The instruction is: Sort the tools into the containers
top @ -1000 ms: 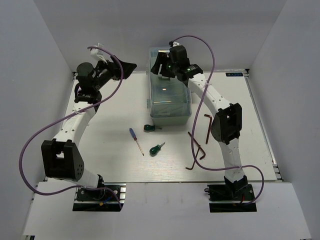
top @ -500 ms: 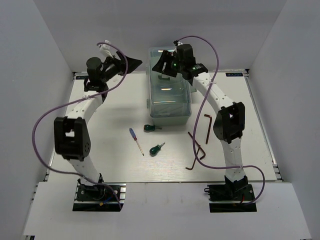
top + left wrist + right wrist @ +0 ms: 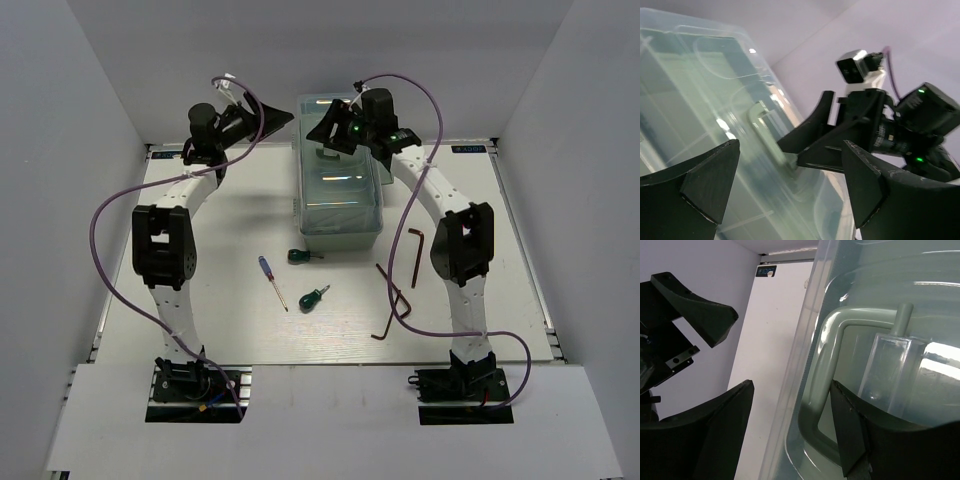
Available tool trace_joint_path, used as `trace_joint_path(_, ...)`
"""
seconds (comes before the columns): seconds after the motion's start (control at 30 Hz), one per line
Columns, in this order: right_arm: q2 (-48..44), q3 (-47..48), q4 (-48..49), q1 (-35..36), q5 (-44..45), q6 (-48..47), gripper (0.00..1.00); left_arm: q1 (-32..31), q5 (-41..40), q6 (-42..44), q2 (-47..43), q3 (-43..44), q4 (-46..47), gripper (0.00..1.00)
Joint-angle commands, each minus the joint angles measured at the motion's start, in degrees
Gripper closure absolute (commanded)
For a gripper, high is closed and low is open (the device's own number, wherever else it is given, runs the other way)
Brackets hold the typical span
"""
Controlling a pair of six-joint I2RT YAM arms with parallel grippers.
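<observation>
The toolbox (image 3: 340, 205) stands at the back middle of the table with its translucent lid (image 3: 695, 90) down. My right gripper (image 3: 322, 132) hangs over its far end, open. In the right wrist view the right gripper (image 3: 790, 386) straddles one limb of the pale green lid handle (image 3: 832, 360), which sits close to the right finger. My left gripper (image 3: 282, 120) is open in the air at the box's far left corner, holding nothing. The left gripper (image 3: 790, 145) faces the lid and the right gripper (image 3: 807, 142). A blue-handled screwdriver (image 3: 271, 281) and two green stubby screwdrivers (image 3: 300, 256) (image 3: 314, 297) lie in front of the box.
Three dark hex keys (image 3: 416, 255) (image 3: 393, 288) (image 3: 386, 328) lie on the table right of the screwdrivers, near the right arm's elbow (image 3: 458, 250). White walls close in the back and both sides. Purple cables loop off both arms.
My left arm has swung back and to the right, bringing its open gripper up to the toolbox's far left corner. The right gripper has shifted slightly over the handle.
</observation>
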Motion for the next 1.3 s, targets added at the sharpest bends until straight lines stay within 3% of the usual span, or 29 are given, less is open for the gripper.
trace_joint_path(0.0,-3.0,-1.5,0.7,0.0,-4.6,2.8,0.32,-0.5,3.4,-1.9,-1.2,2.5,3.3,0.07)
trace_joint_path(0.2,-3.4,-2.8,2.6,-0.7,-6.3,4.4,0.32,-1.6,5.4,-2.9,0.5,3.8,3.3,0.07)
trace_joint_path(0.73,-3.9,-4.2,4.7,-1.8,-8.4,5.9,0.33,-5.2,4.9,1.3,5.7,13.3,-13.4,0.07)
trace_joint_path(1.07,-3.9,-4.6,5.4,-1.8,-8.9,5.9,0.33,-5.7,0.8,4.4,8.0,20.4,-25.8,0.07)
trace_joint_path(1.27,-3.8,-4.8,5.6,-1.8,-9.1,5.7,0.33,-5.7,-2.0,3.2,8.7,21.5,-28.7,0.07)
